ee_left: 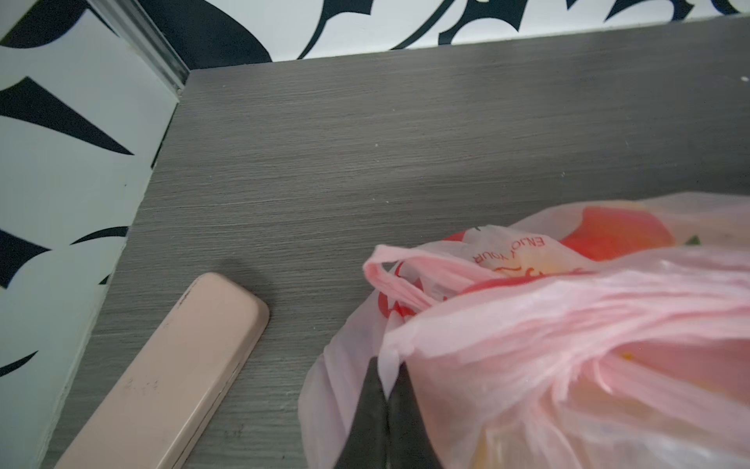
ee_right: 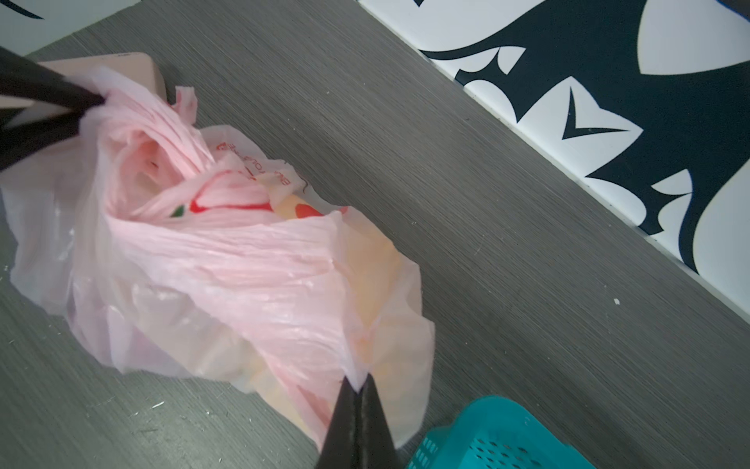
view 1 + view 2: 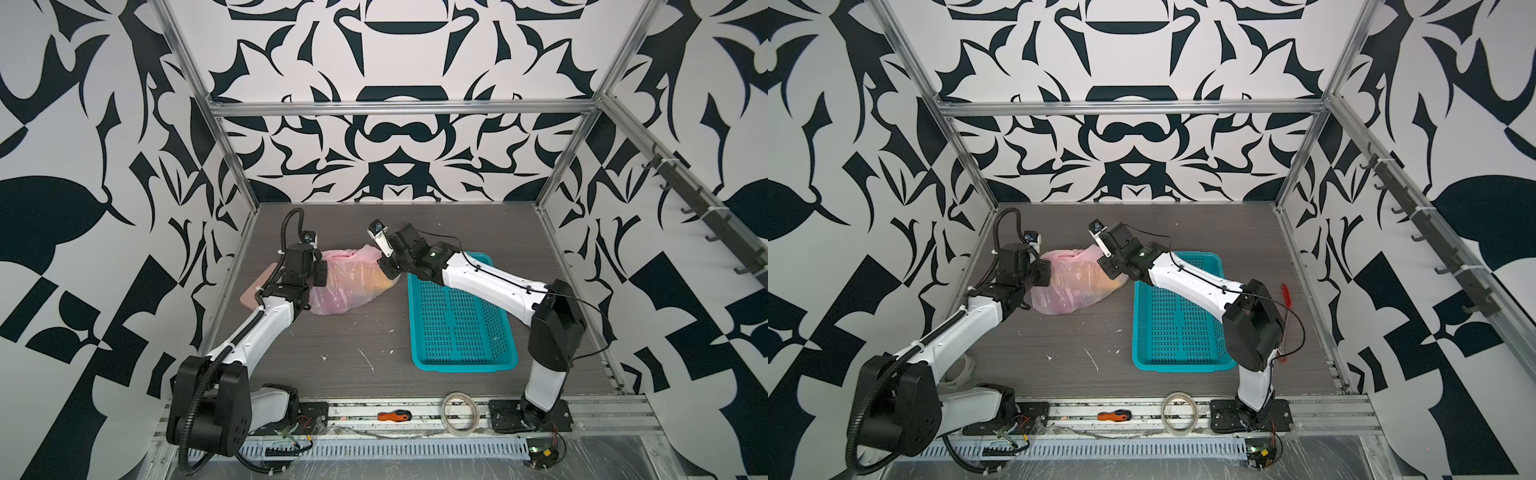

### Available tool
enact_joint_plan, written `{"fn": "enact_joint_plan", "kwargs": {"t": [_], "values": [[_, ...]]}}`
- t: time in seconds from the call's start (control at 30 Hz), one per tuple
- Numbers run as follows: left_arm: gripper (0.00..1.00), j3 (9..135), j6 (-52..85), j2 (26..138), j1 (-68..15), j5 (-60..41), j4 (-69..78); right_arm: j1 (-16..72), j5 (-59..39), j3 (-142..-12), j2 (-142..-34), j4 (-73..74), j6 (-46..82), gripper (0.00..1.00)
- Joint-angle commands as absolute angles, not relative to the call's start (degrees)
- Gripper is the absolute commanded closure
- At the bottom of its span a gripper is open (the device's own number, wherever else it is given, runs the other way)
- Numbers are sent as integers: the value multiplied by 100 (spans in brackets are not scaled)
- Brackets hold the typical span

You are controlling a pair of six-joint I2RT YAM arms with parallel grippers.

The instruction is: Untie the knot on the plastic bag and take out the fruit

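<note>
Plastic bag (image 3: 353, 286): pale pink, translucent, lying on the counter (image 3: 332, 340) toward its far left, between pink case (image 1: 170, 377) and teal basket (image 3: 457, 328). Left end effector (image 1: 387, 375): pressed together, pinching bag film. Right end effector (image 2: 358, 385): likewise, pinching the opposite side.

Bright, even, diffuse light fills both top views, leaving only faint soft shadows on the grey table (image 3: 332, 332), while the wide lens stretches the patterned walls (image 3: 62, 208) toward the edges. The wrist views are softer, and the pink bag (image 1: 568, 325) blurs nearest the lens.
</note>
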State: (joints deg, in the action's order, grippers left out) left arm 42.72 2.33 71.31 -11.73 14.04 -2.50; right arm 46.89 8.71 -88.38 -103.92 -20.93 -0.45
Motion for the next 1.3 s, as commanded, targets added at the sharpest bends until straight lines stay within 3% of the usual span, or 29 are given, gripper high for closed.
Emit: {"fn": "enact_joint_plan", "kwargs": {"t": [0.0, 0.3, 0.57, 0.67, 0.93, 1.27], "values": [[100, 4245, 512, 6856, -1088, 1532, -104, 4561, 952, -8707, -10058, -2053, 171, 100], [100, 4213, 857, 6788, -1076, 1068, -52, 4543, 891, -8532, -9902, -2322, 284, 100], [100, 4094, 823, 6726, -1081, 210, 233, 4892, 1053, -8547, -9683, -2211, -163, 70], [100, 4092, 746, 6715, -1080, 90, 246, 5058, 1288, -8792, -9809, -2268, -358, 63], [100, 4046, 611, 6688, -1083, -2, 246, 5382, 1195, -9790, -10530, -2407, -859, 50], [100, 3948, 602, 6631, -1081, 9, 299, 5458, 1397, -10704, -11354, -2471, -1175, 47]]}}
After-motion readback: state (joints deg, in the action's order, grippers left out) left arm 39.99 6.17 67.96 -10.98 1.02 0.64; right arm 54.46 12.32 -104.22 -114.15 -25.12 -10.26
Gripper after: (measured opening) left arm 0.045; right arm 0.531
